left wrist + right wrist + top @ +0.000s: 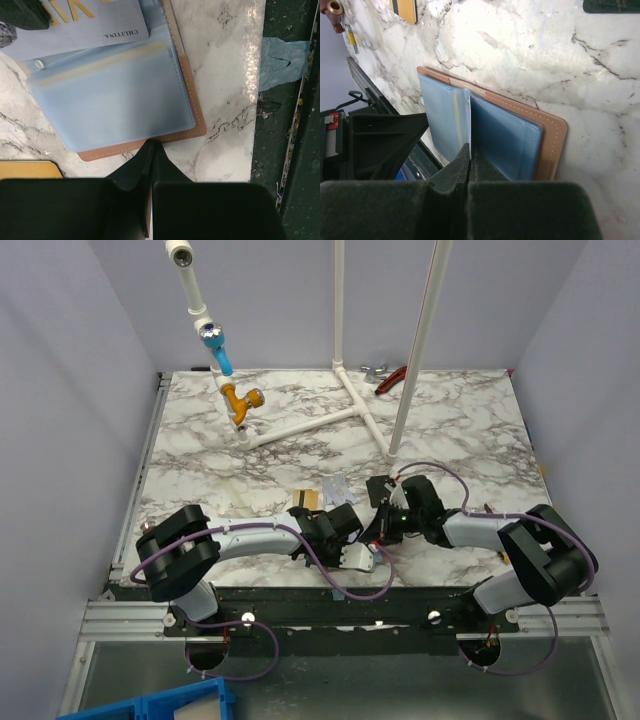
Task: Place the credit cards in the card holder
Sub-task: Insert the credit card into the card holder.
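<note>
**A:** Where is the card holder (115, 95)?

**B:** It lies open on the counter (450, 430), close to the near edge, about in the middle. Both arms meet over it.

**A:** What are the pincers doing?

**B:** The left pincer (150, 150) is squeezed tight with nothing in it. Its tip sits at the brown edge of the holder, maybe to pin it down. The right pincer (470, 155) is squeezed tight too. It looks like it pinches one clear page (469, 115) of the holder.

**A:** So which step is this?

**B:** I think it is opening a pocket so a card can go in. A light blue card (75, 30) lies at the top of a pocket. I cannot tell if it is partly inside.

**A:** And next?

**B:** I think the page must be held up while the blue card slides all the way in. It should go in straight, so it does not catch. The gold card (305, 498) lies near the holder, a bit toward the far edge and the left edge.
</note>
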Controlling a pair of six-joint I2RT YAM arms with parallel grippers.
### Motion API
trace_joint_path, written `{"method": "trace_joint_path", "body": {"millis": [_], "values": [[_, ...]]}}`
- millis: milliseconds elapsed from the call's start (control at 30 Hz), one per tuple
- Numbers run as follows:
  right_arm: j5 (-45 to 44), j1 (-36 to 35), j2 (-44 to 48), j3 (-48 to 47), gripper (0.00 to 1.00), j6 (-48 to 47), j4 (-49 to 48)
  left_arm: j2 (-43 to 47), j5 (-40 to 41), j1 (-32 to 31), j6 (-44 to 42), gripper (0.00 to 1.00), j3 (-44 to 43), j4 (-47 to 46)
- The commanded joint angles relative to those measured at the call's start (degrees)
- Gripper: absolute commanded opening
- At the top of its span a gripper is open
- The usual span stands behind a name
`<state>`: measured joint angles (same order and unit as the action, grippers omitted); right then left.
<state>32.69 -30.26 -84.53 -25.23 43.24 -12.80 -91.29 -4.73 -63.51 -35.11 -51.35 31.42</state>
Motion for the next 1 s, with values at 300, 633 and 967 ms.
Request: {"method": "trace_joint_path", "body": {"millis": [300, 633, 967], "values": [[3.80, 0.55, -1.03, 2.21, 0.01, -0.06, -5.58, -3.60, 0.16, -0.44, 0.04, 0.00, 1.17, -0.39], [7.63, 0.56, -3.03, 3.93, 0.01, 2.07, -11.51, -3.06, 0.44, -0.56, 0.48, 0.00, 2.26, -1.37], [9.58, 0.68, -6.51, 1.78, 0.01, 1.71, -10.71, -3.05, 0.66, -0.62, 0.66, 0.00, 2.89, -1.64]]}}
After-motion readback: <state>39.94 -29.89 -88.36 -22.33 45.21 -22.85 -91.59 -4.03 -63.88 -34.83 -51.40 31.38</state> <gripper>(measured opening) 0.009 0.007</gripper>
